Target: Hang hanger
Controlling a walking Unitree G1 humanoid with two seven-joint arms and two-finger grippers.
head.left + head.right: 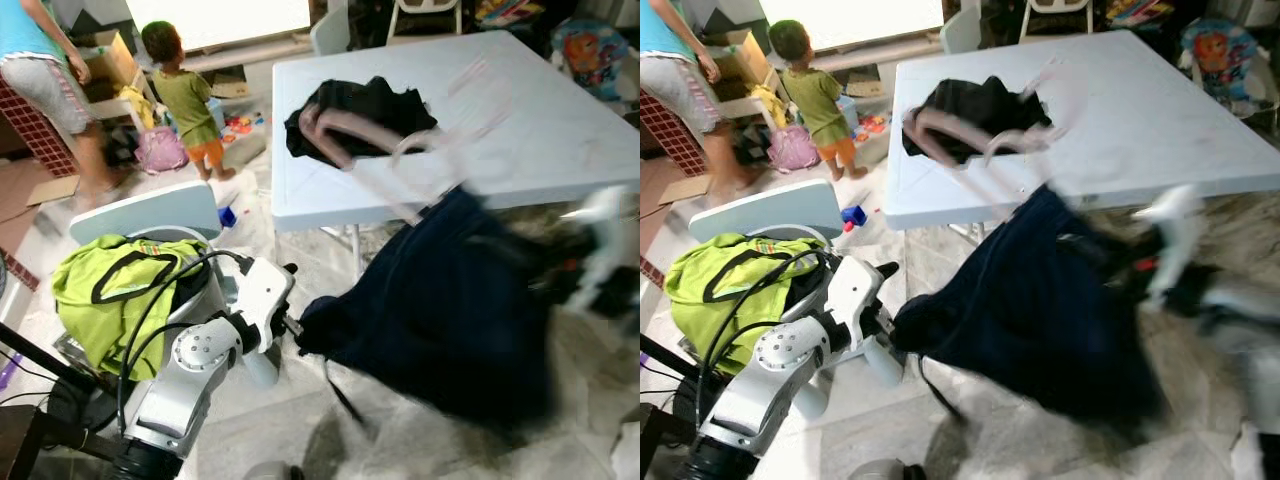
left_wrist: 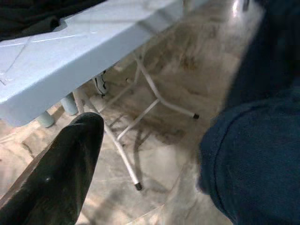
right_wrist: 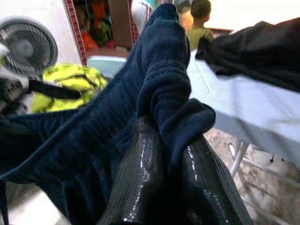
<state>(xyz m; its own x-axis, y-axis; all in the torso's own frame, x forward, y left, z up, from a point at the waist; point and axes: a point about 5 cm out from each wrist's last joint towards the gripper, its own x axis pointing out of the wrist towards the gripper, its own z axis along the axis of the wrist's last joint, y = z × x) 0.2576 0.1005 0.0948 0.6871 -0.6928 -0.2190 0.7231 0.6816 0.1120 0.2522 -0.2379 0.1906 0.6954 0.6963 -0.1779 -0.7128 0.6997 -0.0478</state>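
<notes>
Right gripper (image 3: 171, 154) clenched on a fold of the navy garment (image 1: 450, 310), both black fingers (image 3: 140, 183) pressed against the cloth, which bulges up between them. Blurred in the head views, at the right edge of the garment. Left gripper (image 1: 292, 325) touching the opposite, left edge of the same garment; one black finger (image 2: 61, 173) seen from the wrist, the cloth just beside it, cannot tell whether the fingers grip or stand apart. Garment stretched between the two grippers, above the pale stone floor (image 2: 159, 140).

Beyond the fingers, white table (image 1: 560, 130) with its folding legs (image 2: 140, 117) below. Above the table a pink hanger (image 1: 340, 135), blurred, in the air over a black cloth (image 1: 370, 105). Left of the left arm, a chair (image 1: 150, 212) with a green bag (image 1: 105, 290) on it. Farther back, an adult (image 1: 45, 70) and a child (image 1: 185, 100) standing near cardboard boxes (image 1: 110, 60).
</notes>
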